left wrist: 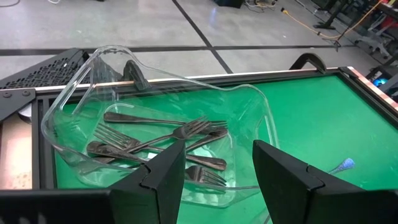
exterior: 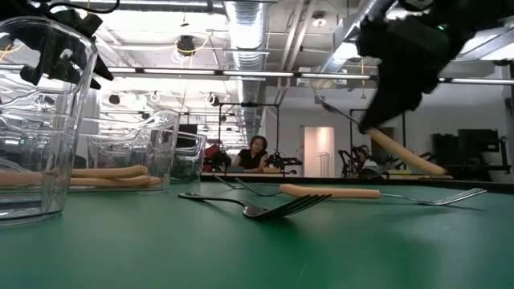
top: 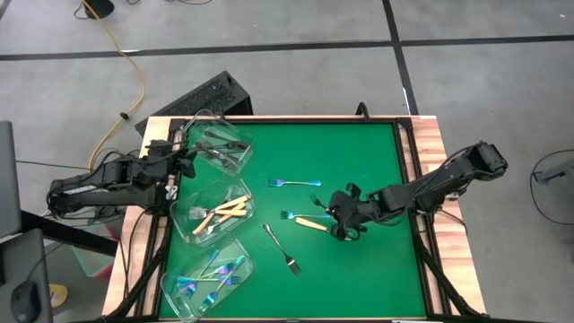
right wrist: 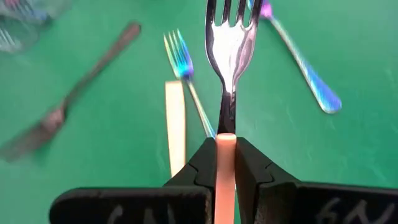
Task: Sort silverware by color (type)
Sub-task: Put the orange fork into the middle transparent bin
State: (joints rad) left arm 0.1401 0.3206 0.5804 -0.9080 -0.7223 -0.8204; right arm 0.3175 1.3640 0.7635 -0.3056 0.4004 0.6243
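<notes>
Three clear tubs stand at the mat's left: the far one (top: 218, 144) holds dark metal forks (left wrist: 161, 140), the middle one (top: 215, 213) cream-handled forks, the near one (top: 208, 278) iridescent forks. On the green mat lie a dark fork (top: 281, 248), two iridescent forks (top: 294, 183) (top: 291, 215) and a cream-handled fork (top: 312, 224). My right gripper (top: 341, 222) hangs above that group, shut on another cream-handled fork (right wrist: 231, 43). My left gripper (left wrist: 217, 168) stands open over the far tub. My right gripper pinches the fork's cream handle (right wrist: 225, 152) between its two fingers, close to where the handle meets the metal neck. The fork runs on past the fingertips in line with them, tines away. The rest of the handle (exterior: 405, 156) sticks out behind the fingers. The fork is lifted clear of the mat and tilted.
A wooden frame (top: 429, 161) borders the mat. Bare mat lies right of and nearer than my right gripper. Beyond the table, a person (exterior: 257, 152) sits far back in the room, and a black box (top: 202, 97) and a yellow cable (top: 134, 81) lie on the floor.
</notes>
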